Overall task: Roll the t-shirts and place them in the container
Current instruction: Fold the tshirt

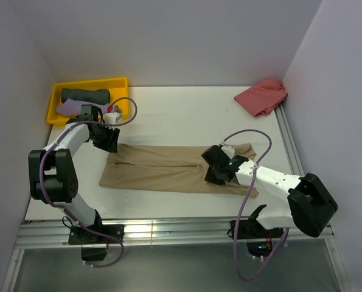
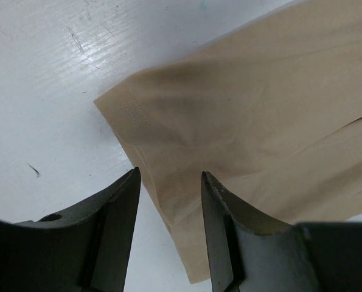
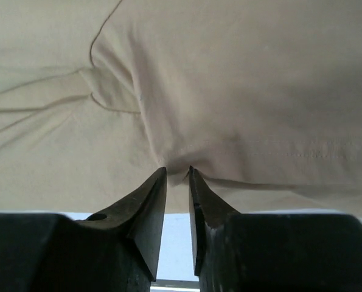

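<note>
Pale walls are closing in a white table [image 1: 168,115], and across its middle a large tan-beige cotton t-shirt [image 1: 162,167] is lying flat, folded into a long narrow strip running from left to right, with a seam-like crease along its length. At the strip's right end, the right gripper [image 1: 210,175] is pressing down onto the cloth. In the right wrist view its fingers [image 3: 150,207] are standing only a narrow slit apart, with their tips touching a small pucker in the tan fabric [image 3: 229,91]; whether that pucker is being pinched or merely touched cannot be told. At the strip's far-left corner, the left gripper [image 1: 109,146] is hanging just above the cloth. In the left wrist view its jaws are standing partly apart and holding nothing, and the stitched corner of the shirt [image 2: 260,121] is showing beneath and beyond the gap. Farther out, in the far-left corner, a yellow rectangular plastic tray [image 1: 89,81] is holding a dark grey-green bundled t-shirt [image 1: 83,95] and, just in front of it, a lilac one [image 1: 68,108] partly hidden by the left arm. In the far-right corner, a salmon-red t-shirt [image 1: 261,96] is lying crumpled against the wall, well apart from the tan one.
</note>
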Available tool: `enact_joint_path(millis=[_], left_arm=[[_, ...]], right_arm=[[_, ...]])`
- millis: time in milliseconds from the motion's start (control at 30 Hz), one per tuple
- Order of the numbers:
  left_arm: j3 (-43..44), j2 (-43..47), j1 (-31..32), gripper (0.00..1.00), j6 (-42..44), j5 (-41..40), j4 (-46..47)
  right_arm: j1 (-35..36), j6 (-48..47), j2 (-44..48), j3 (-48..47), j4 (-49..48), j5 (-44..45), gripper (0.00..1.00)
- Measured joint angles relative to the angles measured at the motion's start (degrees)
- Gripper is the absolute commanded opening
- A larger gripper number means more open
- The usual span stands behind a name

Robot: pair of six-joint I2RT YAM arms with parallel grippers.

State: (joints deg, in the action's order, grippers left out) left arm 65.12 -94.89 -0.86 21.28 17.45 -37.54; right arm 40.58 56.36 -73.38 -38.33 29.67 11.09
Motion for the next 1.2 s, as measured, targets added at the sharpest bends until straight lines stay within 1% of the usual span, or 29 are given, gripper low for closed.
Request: enact_joint_path(millis=[33,167,367,467,500,667,867,967,1067,1100,1133,1167,1200], left_arm=[[0.0,-0.1,0.0,0.5,0.0,0.0,0.0],[-0.1,-0.4,0.0,0.5,0.0,-0.4,0.0],[-0.2,-0.5,0.1,0.5,0.0,-0.5,0.0],[-0.2,-0.5,0.1,0.51,0.0,-0.4,0.0],[-0.2,-0.5,0.1,0.49,0.0,-0.5,0.0],[-0.2,-0.5,0.1,0.44,0.0,-0.9,0.0],[-1.5,-0.5,0.1,0.43,0.2,-0.9,0.2],[-3.4,-0.5,0.1,0.39,0.5,-1.0,-0.1],[-4.6,-0.5,0.1,0.26,1.0,-1.3,-0.5],[-4.9,-0.5,0.1,0.19,1.4,-1.5,-0.5],[-5.2,-0.6,0.1,0.17,1.6,-1.9,-0.5],[-5.5,-0.6,0.1,0.1,1.7,-2.2,-0.4],[-5.7,-0.7,0.1,0.07,1.9,-2.4,-0.3]], right_arm=[[0.6,0.4,0.0,0.0,0.0,0.1,0.36],[1.7,1.5,0.2,0.0,0.8,1.2,0.41],[1.7,2.6,3.5,-1.9,5.9,5.2,0.41],[1.3,2.8,4.7,-3.1,6.5,6.7,0.41],[1.2,2.8,4.8,-3.3,6.6,7.0,0.42],[-2.1,2.7,4.8,-3.2,6.7,7.1,0.42],[-7.6,1.8,4.9,-0.5,5.4,6.4,0.42],[-10.8,0.8,5.1,1.9,4.5,5.7,0.42],[-13.6,-0.1,5.1,3.3,4.2,4.9,0.44],[-14.5,-0.3,5.1,3.5,4.0,4.6,0.45],[-15.3,-0.6,5.1,3.5,3.8,4.4,0.45],[-15.9,-0.9,5.1,3.5,3.7,4.2,0.46],[-16.5,-1.1,5.1,3.6,3.4,4.1,0.47]])
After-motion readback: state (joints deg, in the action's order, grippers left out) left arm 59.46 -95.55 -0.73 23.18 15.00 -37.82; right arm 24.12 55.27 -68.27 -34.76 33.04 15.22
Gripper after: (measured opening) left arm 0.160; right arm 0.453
